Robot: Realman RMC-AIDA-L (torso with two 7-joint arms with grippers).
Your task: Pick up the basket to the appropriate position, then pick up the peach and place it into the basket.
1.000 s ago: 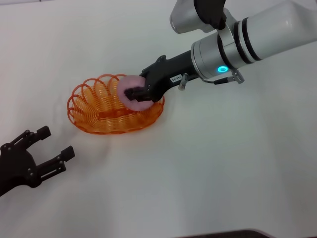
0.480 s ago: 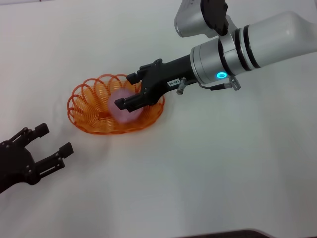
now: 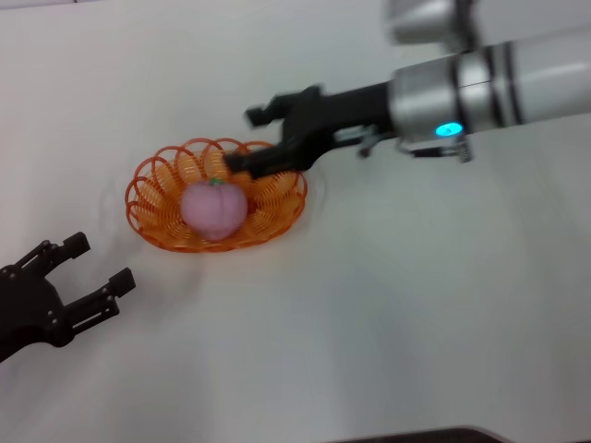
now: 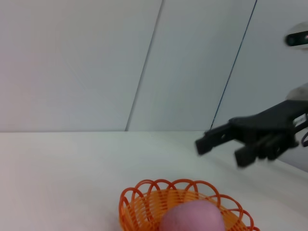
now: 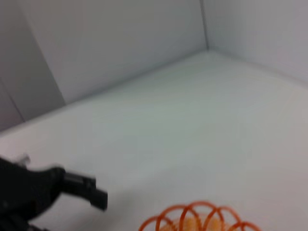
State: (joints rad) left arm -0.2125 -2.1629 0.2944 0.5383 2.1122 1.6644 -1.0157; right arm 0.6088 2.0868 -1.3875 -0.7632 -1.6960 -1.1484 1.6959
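Released since the earlier frame, peach (image 3: 213,207) sat in basket (image 3: 218,196); right gripper (image 3: 247,139) lifted away blurred, jaws open; left gripper (image 3: 97,269) parked, open, partly cut off.

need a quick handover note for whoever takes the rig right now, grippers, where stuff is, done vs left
Right gripper: open, empty, above the far right rim of the basket, not touching it.
Left gripper: open, empty, low over the table near the robot, apart from the basket.
Peach: sitting inside the basket, green stem tip up, free of both grippers.
Done: basket is placed on the table, peach is in it.
Left: probably just pull the right arm clear and park it; nothing more to pick.
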